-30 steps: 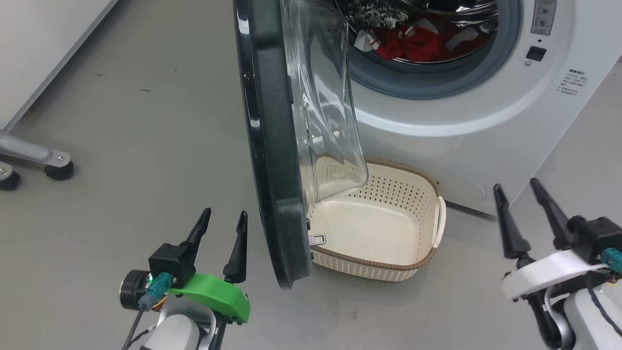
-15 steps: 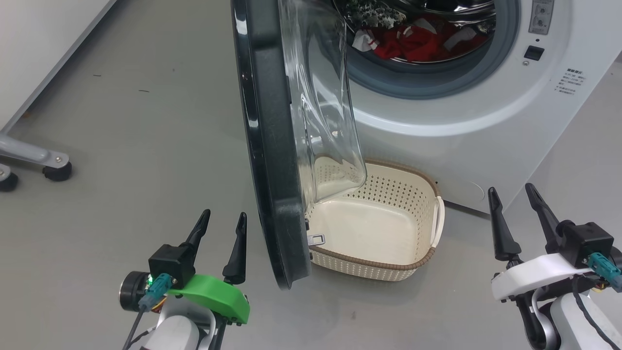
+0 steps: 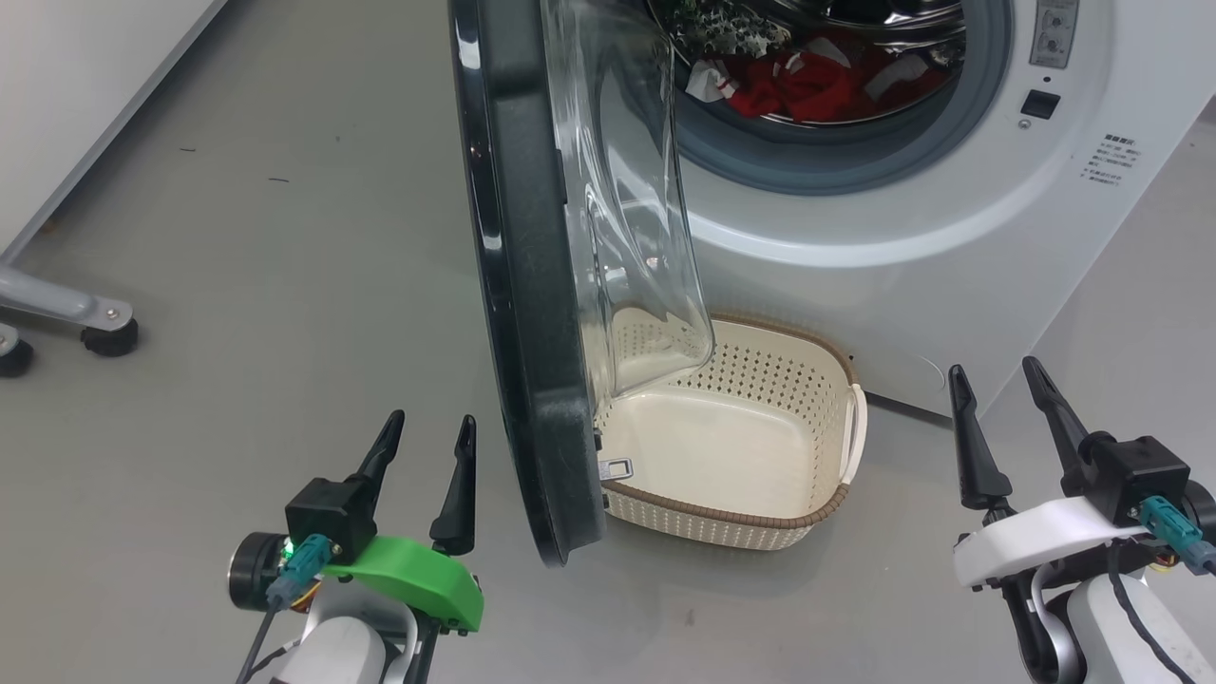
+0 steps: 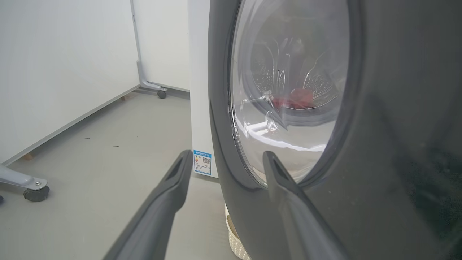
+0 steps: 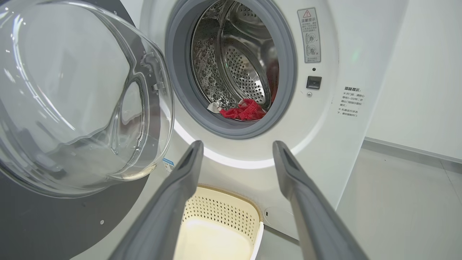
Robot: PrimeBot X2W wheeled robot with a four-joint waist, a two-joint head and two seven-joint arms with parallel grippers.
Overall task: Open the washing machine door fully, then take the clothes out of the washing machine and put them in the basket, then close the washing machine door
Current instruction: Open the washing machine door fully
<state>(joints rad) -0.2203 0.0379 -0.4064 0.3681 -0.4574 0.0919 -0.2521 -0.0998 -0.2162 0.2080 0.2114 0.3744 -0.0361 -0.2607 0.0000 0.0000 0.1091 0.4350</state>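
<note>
The washing machine door [image 3: 518,285] stands open, edge-on, its clear glass bowl hanging over the basket [image 3: 731,518]. Red clothes [image 3: 807,85] with white trim lie in the drum of the white washing machine [image 3: 902,218]. The cream basket sits on the floor against the machine's front with nothing in it. My left gripper [image 3: 429,418] is open just left of the door's lower edge, facing its black outer ring [image 4: 379,144]. My right gripper [image 3: 993,367] is open to the right of the basket, pointing at the drum mouth with the clothes [image 5: 245,110] and the basket [image 5: 223,209] below it.
A grey frame leg on castors [image 3: 66,313] stands on the floor at far left, beside a white wall panel [image 3: 76,76]. Another white wall [image 5: 415,72] runs to the right of the machine. Grey floor lies open left of the door.
The right gripper has drifted a little to the left, toward the basket. The left gripper has stayed in place. Both stay open, and the door holds its angle.
</note>
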